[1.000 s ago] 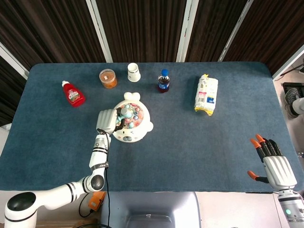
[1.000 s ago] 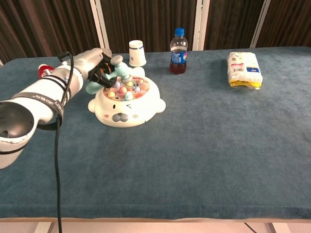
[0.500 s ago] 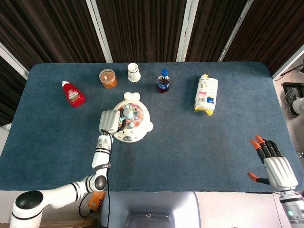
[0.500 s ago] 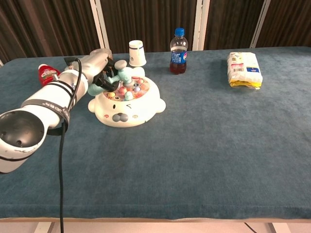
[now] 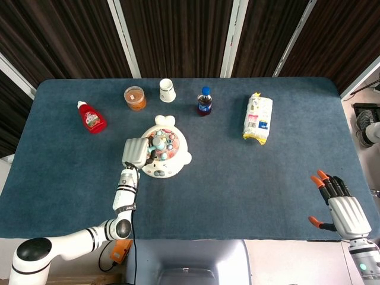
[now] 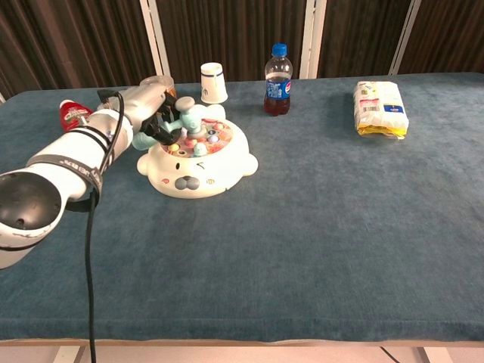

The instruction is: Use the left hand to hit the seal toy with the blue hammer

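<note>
Since half a second ago the left hand has shifted slightly and the hammer head has dipped a little over the toy; nothing else on the table has moved. Nearest, at the near right corner, the right hand hangs with fingers spread and holds nothing. Further in, left of the table's middle, the seal toy sits flat, its face toward the near edge and its round top studded with coloured pegs. The left hand reaches in from the toy's left side, fingers curled around the handle of the blue hammer, whose pale blue head hovers over the pegs; whether it touches them at this instant cannot be told from either view. Well to the right lies a snack packet. Along the far edge stand a red ketchup bottle near the left, a clear tub with orange-brown contents, an upturned paper cup and a cola bottle with a blue cap. By my reading the task is well advanced: the hammer is in hand and over its target, the work is in the striking stage, and what remains is to bring the head down on the pegs
</note>
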Robot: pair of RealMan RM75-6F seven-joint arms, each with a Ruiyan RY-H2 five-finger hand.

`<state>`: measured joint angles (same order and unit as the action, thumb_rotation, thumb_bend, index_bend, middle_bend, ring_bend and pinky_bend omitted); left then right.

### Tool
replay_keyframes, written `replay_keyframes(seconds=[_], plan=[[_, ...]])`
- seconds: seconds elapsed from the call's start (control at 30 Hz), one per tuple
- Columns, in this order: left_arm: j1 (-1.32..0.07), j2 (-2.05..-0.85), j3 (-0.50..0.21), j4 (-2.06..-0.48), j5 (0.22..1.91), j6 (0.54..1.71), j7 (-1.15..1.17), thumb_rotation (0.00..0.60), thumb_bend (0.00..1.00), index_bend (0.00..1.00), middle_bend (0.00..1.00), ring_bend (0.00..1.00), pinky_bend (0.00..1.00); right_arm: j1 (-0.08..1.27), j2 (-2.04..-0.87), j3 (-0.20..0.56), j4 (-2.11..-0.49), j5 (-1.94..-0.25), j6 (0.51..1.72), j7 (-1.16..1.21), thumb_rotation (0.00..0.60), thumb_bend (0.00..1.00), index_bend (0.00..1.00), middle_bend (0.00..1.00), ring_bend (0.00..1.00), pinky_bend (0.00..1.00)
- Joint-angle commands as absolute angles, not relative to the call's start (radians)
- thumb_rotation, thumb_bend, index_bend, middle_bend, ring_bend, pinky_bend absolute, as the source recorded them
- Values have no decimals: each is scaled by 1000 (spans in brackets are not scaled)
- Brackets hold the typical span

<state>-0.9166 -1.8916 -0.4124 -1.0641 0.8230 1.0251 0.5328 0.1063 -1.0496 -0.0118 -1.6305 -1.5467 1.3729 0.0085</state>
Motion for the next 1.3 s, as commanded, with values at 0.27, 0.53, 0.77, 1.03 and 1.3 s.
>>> replay_keyframes(seconds=[0.27,0.53,0.77,1.03,1.3], plan=[[-922,-1888,-408,-1057,789,1001,547,600,787,650,1000,1000,1000,108,-1046,-13,-1628,-1548,1372,22,600,232,0,0,0,0],[-926,-1877,-412,-1070,790,1003,534,600,788,650,1000,1000,1000,109,-1046,-13,-1628,-1547,1369,22,600,232,0,0,0,0],[-930,-1844,-441,-1072,800,1022,504,600,788,650,1000,1000,1000,107,-1042,-14,-1628,-1549,1373,27,600,233,0,0,0,0],[-941,-1829,-448,-1054,732,988,543,600,786,650,1000,1000,1000,105,-1042,-14,-1629,-1551,1376,27,600,232,0,0,0,0],[-953,-1849,-441,-1006,703,961,541,600,787,650,1000,1000,1000,106,-1042,-12,-1627,-1547,1375,31,600,232,0,0,0,0]])
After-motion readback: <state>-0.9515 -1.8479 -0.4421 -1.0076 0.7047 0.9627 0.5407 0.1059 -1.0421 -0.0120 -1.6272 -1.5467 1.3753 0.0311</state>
